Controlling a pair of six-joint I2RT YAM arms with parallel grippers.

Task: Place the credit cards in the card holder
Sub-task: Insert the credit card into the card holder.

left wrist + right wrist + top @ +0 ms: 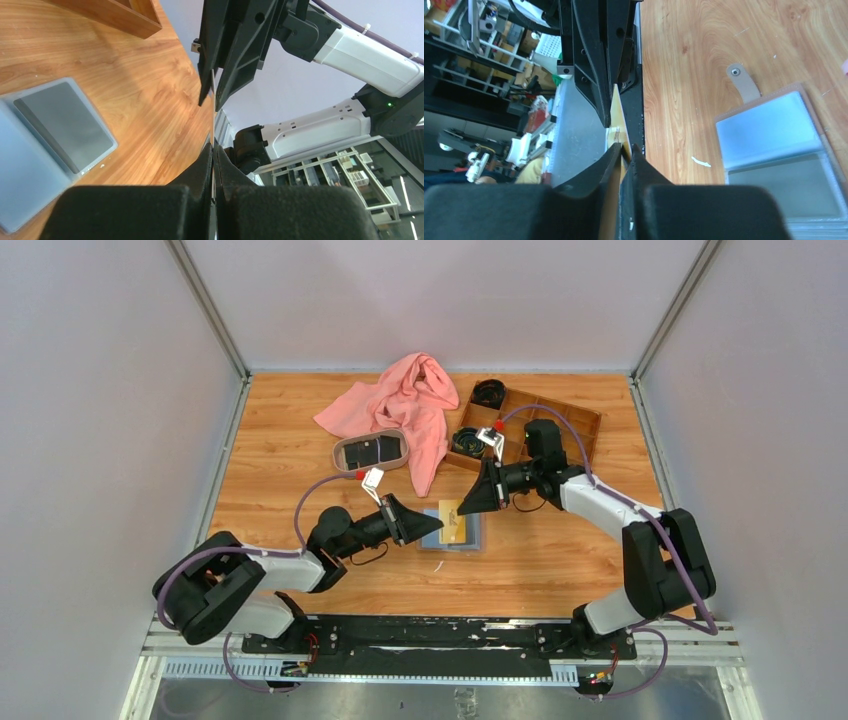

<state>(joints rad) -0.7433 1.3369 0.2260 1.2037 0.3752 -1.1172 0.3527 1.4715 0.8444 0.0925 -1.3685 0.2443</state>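
My left hand is clamped on one end of the gold card, and my right hand pinches the other end. The card holder lies open on the counter below.

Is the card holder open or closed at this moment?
Open: the card holder lies spread flat, its grey-blue pocket pages facing up and its snap tab flipped outward.

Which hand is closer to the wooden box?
Right. The right hand sits just off the wooden box's near left corner; the left hand is farther, across the gold card.
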